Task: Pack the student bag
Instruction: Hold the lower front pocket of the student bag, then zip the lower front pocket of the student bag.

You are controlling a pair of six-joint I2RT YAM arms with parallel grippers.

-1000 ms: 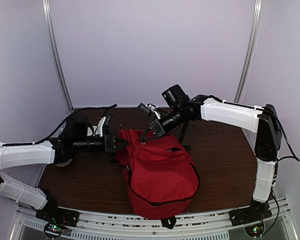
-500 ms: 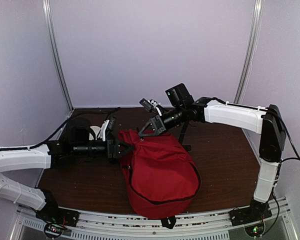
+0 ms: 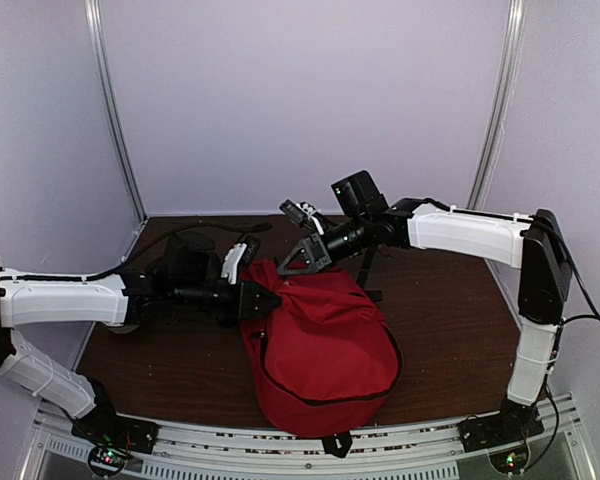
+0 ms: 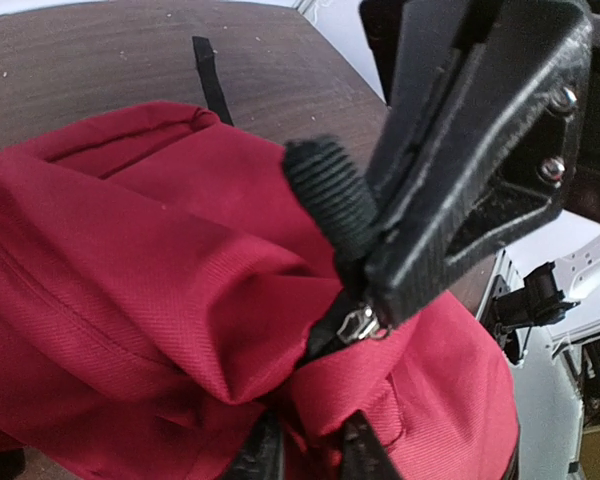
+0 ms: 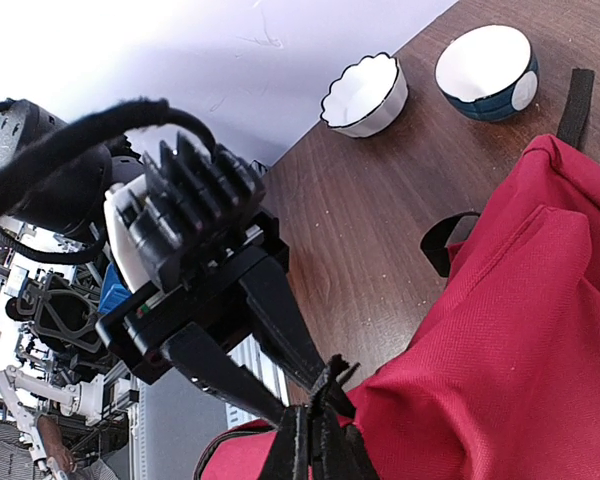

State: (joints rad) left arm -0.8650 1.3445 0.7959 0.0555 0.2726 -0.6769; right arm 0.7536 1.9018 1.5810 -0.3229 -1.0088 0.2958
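Observation:
The student bag (image 3: 320, 350), a large red backpack with black trim, lies in the middle of the table, its top end toward the back. My left gripper (image 3: 263, 300) is at the bag's top left corner; the left wrist view shows its tips (image 4: 312, 455) pinching a fold of red fabric (image 4: 180, 290). My right gripper (image 3: 288, 268) hovers just above the same corner, shut on the black zipper pull cord (image 4: 320, 185), with the silver slider (image 4: 360, 325) right below. In the right wrist view, its tips (image 5: 313, 440) clamp that cord beside the left gripper's fingers (image 5: 270, 310).
A white scalloped bowl (image 5: 365, 95) and a blue bowl with a white inside (image 5: 485, 60) stand on the brown table (image 3: 440, 310) to the left of the bag. A black strap (image 5: 578, 100) trails from the bag's top. Grey walls close in the back and sides.
My left arm has slid right onto the bag's top corner; its jaws widened, then closed on the fabric. The right gripper rose slightly with the cord, then held still.

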